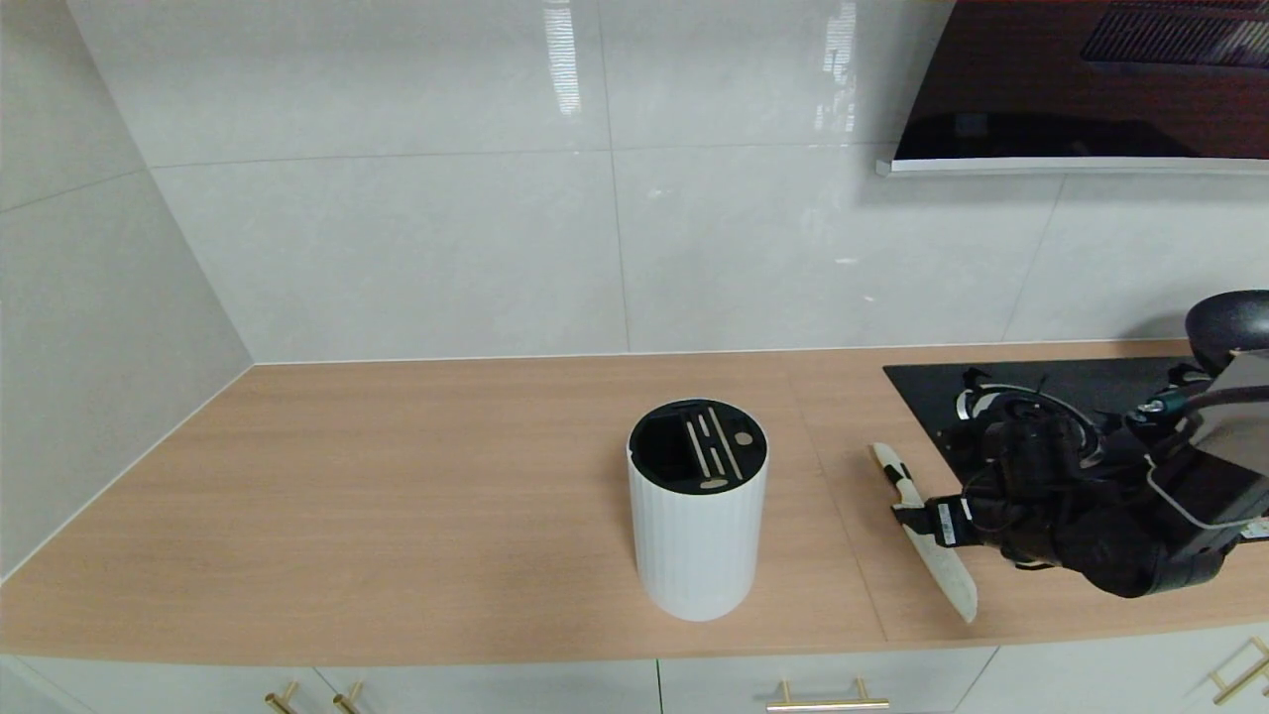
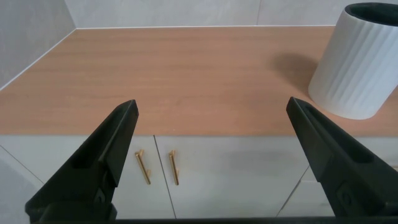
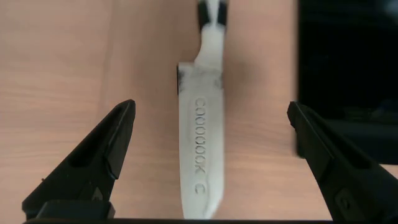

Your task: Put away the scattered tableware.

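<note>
A white ribbed knife holder [image 1: 697, 516] stands upright on the wooden surface [image 1: 397, 496], its black top cut with slots. To the right of the holder a white knife [image 1: 940, 573] lies flat on the surface, its black-and-white handle pointing toward the wall and its blade toward the front edge. Farther right of the holder, just beyond the knife, is a black cooktop [image 1: 922, 389].

The right gripper [image 3: 209, 111] hangs directly over the knife. Its jaws are spread wide, one on each side of the blade, and grip nothing; the knife rests on the surface between them.

The left gripper [image 2: 211, 106] is left of the holder, out in front of the surface, facing white cabinet doors with brass handles [image 2: 143, 168]. Its jaws are also wide apart and hold nothing.
</note>
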### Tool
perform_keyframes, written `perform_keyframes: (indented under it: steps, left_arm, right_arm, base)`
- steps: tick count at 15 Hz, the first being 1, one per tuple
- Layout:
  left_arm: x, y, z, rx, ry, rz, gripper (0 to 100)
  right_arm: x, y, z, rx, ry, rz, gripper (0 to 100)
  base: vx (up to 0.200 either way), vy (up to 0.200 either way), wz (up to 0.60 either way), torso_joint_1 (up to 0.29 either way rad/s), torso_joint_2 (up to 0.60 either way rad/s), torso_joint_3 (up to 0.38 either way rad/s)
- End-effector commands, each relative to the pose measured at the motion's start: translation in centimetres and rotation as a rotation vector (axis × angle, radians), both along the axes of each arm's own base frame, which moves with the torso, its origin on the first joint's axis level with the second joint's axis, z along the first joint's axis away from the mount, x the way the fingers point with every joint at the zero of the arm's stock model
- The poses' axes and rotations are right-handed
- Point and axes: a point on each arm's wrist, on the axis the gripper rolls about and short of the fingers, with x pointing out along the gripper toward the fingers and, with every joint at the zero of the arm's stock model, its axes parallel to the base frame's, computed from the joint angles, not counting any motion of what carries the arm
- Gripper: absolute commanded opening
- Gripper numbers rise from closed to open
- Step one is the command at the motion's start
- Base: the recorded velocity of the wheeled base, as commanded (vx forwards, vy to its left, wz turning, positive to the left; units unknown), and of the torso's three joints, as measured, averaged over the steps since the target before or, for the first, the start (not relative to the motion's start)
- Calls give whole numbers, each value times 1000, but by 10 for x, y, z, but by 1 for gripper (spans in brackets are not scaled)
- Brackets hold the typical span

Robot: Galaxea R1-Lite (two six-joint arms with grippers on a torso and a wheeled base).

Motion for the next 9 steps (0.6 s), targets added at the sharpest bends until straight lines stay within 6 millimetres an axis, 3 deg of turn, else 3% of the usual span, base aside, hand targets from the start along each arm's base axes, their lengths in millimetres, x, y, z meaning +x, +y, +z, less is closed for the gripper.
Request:
perform_keyframes:
  steps: [1,9]
  left_arm:
    - [0,0,0,0,1,1,100]
    - [0,0,0,0,1,1,100]
  right_arm:
    - [6,2,-27,-5,45,5,100]
    - [15,7,-34,-1,5,17,100]
  base:
    - [0,0,0,0,0,0]
    - [0,0,0,0,0,0]
